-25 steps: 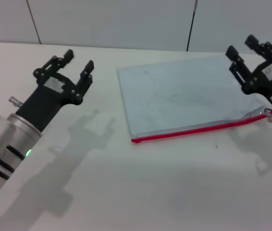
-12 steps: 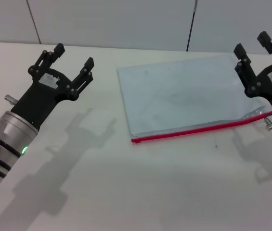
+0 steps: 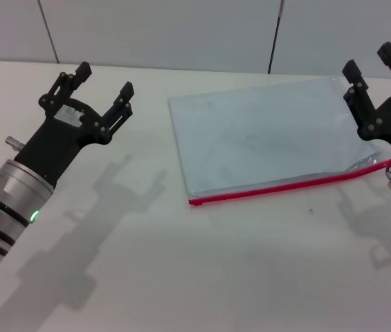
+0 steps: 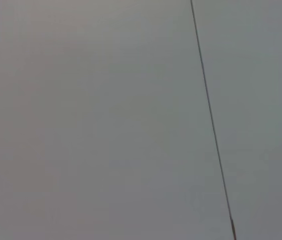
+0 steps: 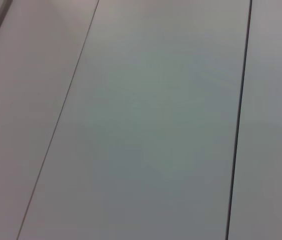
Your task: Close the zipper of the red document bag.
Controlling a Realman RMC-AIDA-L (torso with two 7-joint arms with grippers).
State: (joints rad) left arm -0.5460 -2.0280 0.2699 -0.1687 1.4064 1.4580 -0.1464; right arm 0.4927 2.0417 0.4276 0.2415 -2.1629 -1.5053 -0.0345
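Observation:
The red document bag lies flat on the white table, a pale blue-grey pouch in the middle right of the head view. Its zipper is a thin red strip with a silvery line along the near long edge. My right gripper hangs open above the bag's right end, holding nothing. Over the table to the left of the bag, my left gripper is raised and open, also holding nothing. Both wrist views show only grey wall panels.
A grey panelled wall rises behind the white table. The arms cast shadows on the table in front of the bag.
My right gripper has drawn back to the right and upward, away from the zipper's right end. My left gripper has opened wider and shifted slightly left.

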